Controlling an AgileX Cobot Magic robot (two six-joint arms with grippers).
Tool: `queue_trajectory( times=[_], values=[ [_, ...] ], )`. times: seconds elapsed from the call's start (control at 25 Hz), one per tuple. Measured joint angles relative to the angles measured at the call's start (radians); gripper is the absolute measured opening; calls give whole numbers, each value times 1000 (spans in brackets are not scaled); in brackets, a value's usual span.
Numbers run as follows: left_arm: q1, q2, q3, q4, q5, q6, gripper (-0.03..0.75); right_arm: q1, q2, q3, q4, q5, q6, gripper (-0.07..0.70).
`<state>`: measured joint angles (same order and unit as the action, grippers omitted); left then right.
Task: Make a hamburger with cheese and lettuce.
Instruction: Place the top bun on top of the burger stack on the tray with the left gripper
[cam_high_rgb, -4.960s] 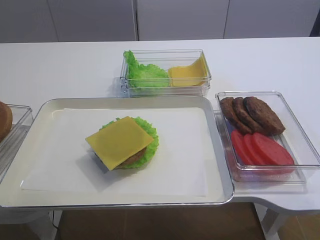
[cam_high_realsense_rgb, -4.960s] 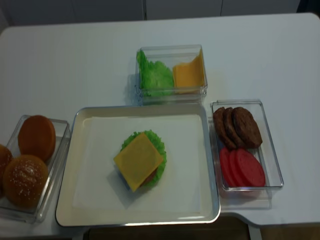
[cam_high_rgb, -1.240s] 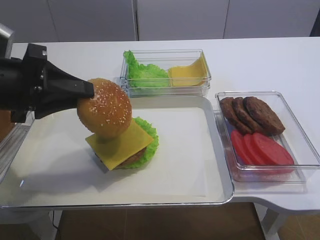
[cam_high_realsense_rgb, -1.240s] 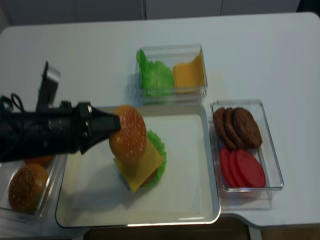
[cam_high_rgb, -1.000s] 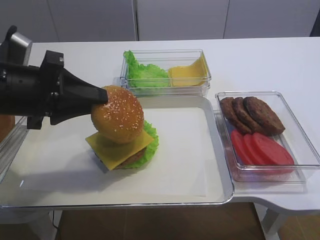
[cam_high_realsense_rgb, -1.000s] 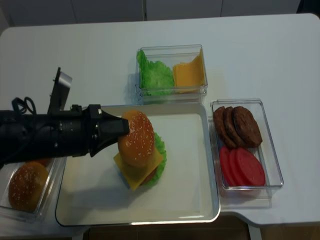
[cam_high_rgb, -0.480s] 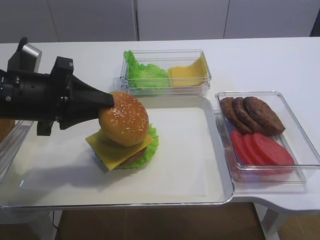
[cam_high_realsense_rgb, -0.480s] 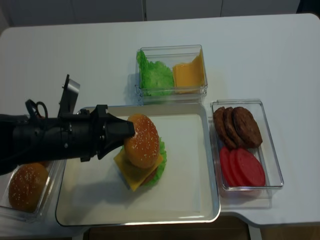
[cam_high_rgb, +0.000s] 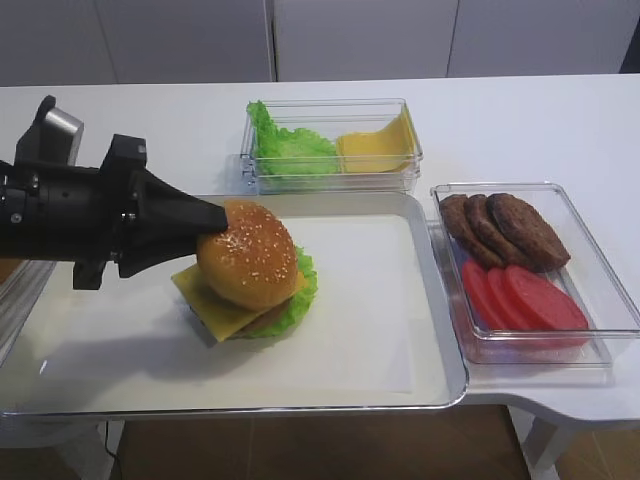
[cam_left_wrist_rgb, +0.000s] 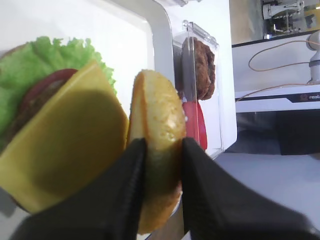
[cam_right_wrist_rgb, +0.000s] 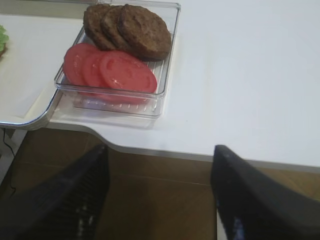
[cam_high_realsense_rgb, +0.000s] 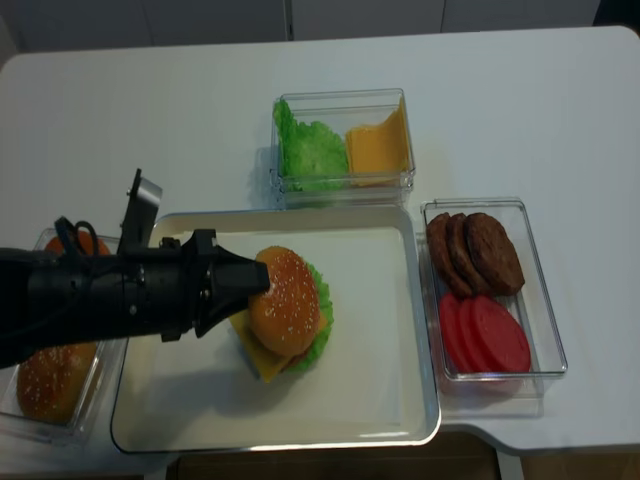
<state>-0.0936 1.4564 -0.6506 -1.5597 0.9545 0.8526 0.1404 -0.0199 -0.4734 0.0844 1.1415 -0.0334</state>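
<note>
On the metal tray lies the hamburger stack: frilly lettuce, a brown patty, and the square cheese. A sesame bun sits on top and covers most of the cheese. My left gripper reaches in from the left and is shut on the bun's left edge. My right gripper hangs open off the table's front edge, with only floor between its fingers.
A clear box behind the tray holds a lettuce clump and bent cheese slices. Right of the tray, a box holds dark patties and tomato slices. Spare buns sit in a box at the far left, under my left arm.
Five seconds ago the stack ended at the cheese and no arm was in view. Over the last second my left gripper carried the bun right and down onto the cheese.
</note>
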Motion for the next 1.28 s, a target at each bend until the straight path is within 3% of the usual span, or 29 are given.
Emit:
queue_trajectory(
  times=[1.28],
  values=[
    [0, 2, 22, -22, -35, 6, 172, 0, 0, 0, 0, 0, 0, 478]
  ],
)
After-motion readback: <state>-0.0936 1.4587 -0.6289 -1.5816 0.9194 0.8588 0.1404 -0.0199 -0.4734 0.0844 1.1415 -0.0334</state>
